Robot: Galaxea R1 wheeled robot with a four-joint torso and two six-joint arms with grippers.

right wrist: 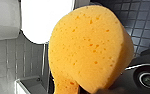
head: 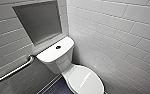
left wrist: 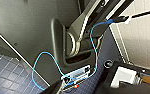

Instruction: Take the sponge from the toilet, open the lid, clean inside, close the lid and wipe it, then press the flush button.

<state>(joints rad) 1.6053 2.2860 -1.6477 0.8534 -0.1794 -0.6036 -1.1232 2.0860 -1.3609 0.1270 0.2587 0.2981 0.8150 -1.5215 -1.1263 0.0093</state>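
Left hand (left wrist: 55, 88): it hangs low beside my own base, over the dark floor tiles (left wrist: 6, 75). It is open, and I judge it parked here to stay clear of the work.
Blue cable (left wrist: 94, 47): loops down my body to a white label (left wrist: 78, 73), and its print is too blurred to read.
Grab rail (head: 16, 70): runs along the left wall, right up to the toilet (head: 62, 63) tank.
Wall recess (head: 37, 21): a grey panel set in the tiles above the tank.
Flush button (head: 58, 47): a small dark round spot in the middle of the tank top, with nothing on or around it.
Lid (head: 86, 80): down flat over the bowl, so by my reading opening it is not yet done.
Right hand (right wrist: 73, 88): closed on the sponge (right wrist: 88, 47).
Sponge: it is off the toilet and in my right hand, pinched narrow at the gripped end, with the broad orange face free, which I take as ready for wiping. In the right wrist view the white lid (right wrist: 43, 20) lies beyond it.
Writing: I see no brand or lettering on the toilet, the walls or the sponge.
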